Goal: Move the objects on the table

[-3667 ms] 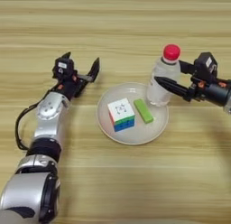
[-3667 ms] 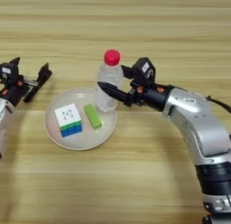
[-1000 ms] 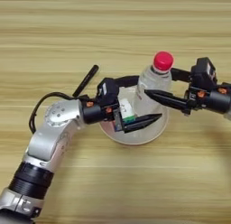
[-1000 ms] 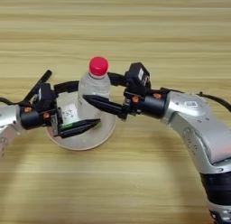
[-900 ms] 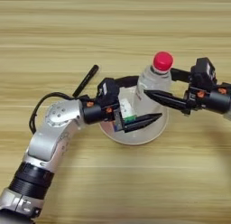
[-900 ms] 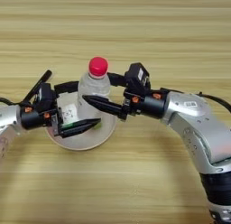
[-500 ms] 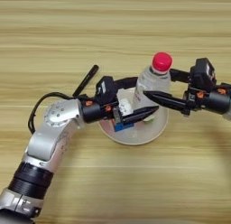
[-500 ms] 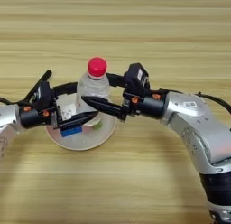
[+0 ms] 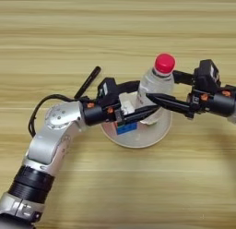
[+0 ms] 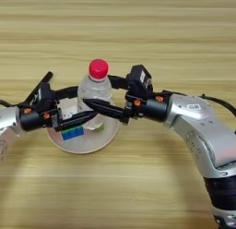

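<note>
At frame centre, the right end effector (image 10: 94, 96) is closed around the bottle (image 10: 96, 92) over the plate (image 9: 156, 132). The left end effector (image 9: 138, 103) straddles the puzzle cube (image 9: 125, 123) on the plate, fingers spread. The marker (image 9: 87, 82) lies on the counter (image 9: 55, 29), left of centre.

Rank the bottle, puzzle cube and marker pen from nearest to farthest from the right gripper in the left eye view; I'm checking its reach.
1. Bottle: between the right gripper's fingers.
2. Puzzle cube: on the plate, to the bottle's left, under the left gripper.
3. Marker pen: on the table, far left.
</note>
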